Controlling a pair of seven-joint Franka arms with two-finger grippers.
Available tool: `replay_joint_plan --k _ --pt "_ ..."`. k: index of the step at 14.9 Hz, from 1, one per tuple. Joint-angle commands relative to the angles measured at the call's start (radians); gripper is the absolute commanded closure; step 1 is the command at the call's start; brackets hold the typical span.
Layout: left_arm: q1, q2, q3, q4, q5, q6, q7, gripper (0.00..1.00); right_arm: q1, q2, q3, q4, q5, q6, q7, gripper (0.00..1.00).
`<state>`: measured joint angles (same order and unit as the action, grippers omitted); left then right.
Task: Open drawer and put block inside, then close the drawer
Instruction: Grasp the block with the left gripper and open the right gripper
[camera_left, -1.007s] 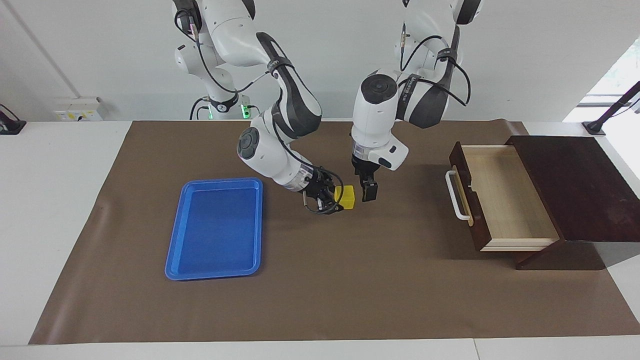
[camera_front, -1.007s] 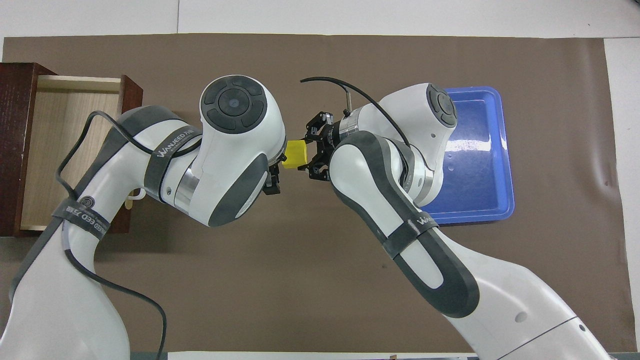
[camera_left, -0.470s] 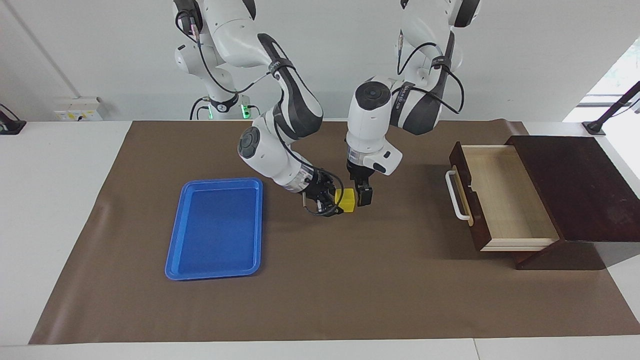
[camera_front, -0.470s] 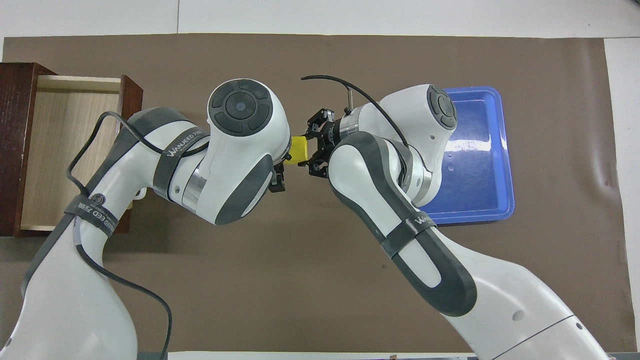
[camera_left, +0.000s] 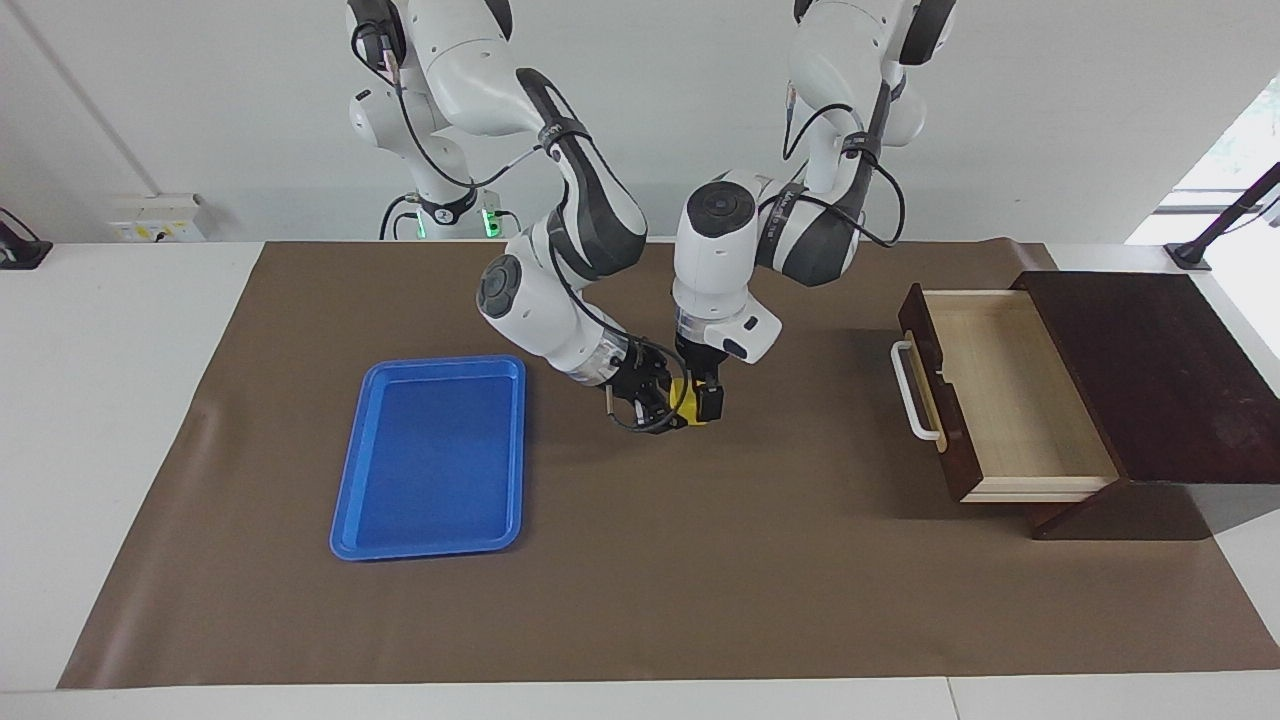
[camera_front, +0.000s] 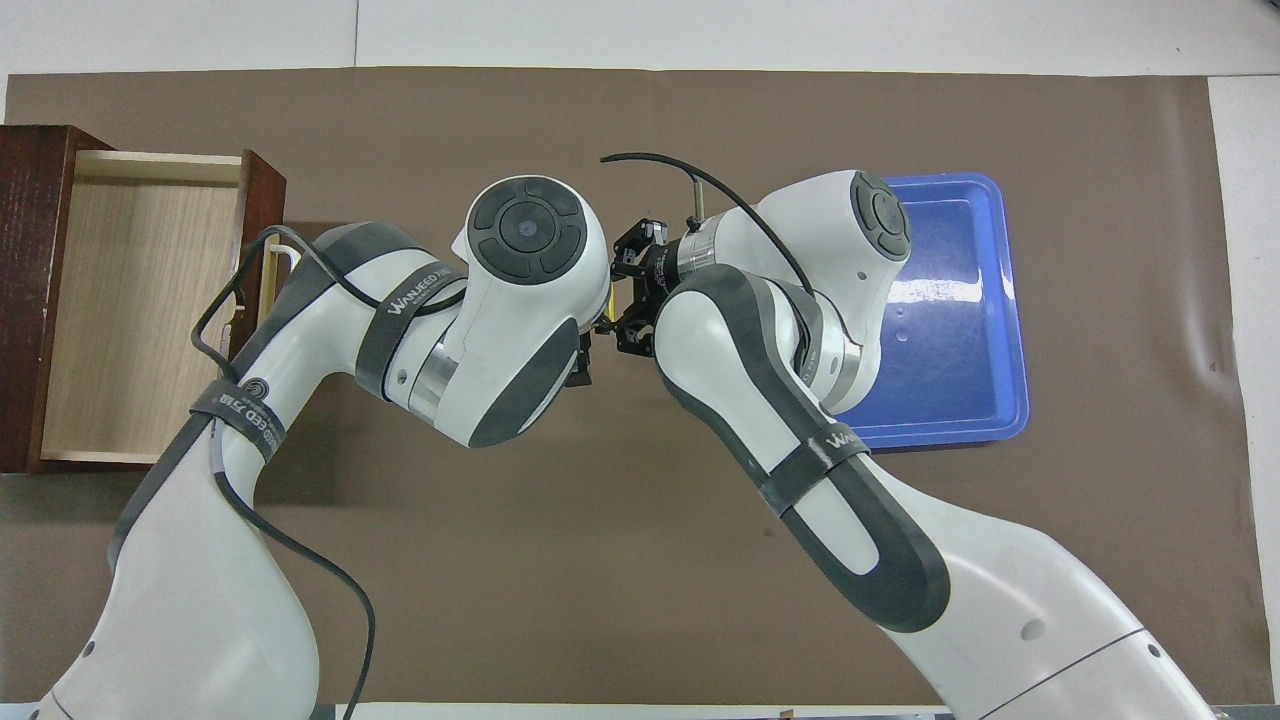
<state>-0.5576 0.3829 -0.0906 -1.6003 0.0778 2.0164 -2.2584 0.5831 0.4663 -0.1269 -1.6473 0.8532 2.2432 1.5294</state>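
Frame centre, right claw (camera_left: 672, 400) clamped on small bright yellow cube (camera_left: 684, 398), left claw (camera_left: 703, 392) spread apart around it, dark brown wooden drawer (camera_left: 1000, 400) pulled open at right of frame, over brown-covered desk (camera_left: 700, 580)

Two arms w/ glossy white shells, dark grey joint segments and round grey end caps. Grey straps marked "WANJEED" wrap the forearms; black cables loop alongside. Left gripper (camera_left: 702, 398) and right gripper (camera_left: 655, 400): black, exposed linkages. Green LEDs at base.
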Motion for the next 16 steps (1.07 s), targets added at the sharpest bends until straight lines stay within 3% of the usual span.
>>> replay_joint_plan --k 1,3,4,5,12,13,14,16 --pt "-0.019 0.008 0.015 0.016 0.023 0.007 -0.015 0.16 0.004 0.006 0.001 0.009 0.0 0.023 0.028 1.0" --pt "-0.021 0.008 0.015 0.016 0.03 0.015 -0.013 0.58 0.004 0.006 0.001 0.007 0.0 0.021 0.028 1.0" --pt "-0.021 0.008 0.015 0.016 0.03 0.015 -0.013 0.87 0.004 0.006 0.001 0.007 0.0 0.021 0.028 1.0" --pt "-0.019 0.008 0.015 0.016 0.031 0.013 -0.012 1.0 0.004 0.006 0.001 0.007 0.0 0.021 0.028 1.0" --pt "-0.013 0.008 0.015 0.019 0.04 -0.002 -0.001 1.0 -0.003 0.005 0.001 0.01 0.0 0.009 0.029 1.0" --pt "-0.013 0.008 0.015 0.02 0.04 -0.004 -0.001 1.0 -0.006 0.005 0.001 0.012 0.0 0.006 0.029 0.88" --pt "-0.013 0.008 0.015 0.02 0.042 -0.004 -0.001 1.0 -0.011 0.005 0.001 0.014 0.0 0.001 0.029 0.45" --pt "-0.008 0.008 0.015 0.022 0.049 -0.01 0.0 1.0 -0.016 0.0 0.001 0.015 0.001 -0.007 0.028 0.03"
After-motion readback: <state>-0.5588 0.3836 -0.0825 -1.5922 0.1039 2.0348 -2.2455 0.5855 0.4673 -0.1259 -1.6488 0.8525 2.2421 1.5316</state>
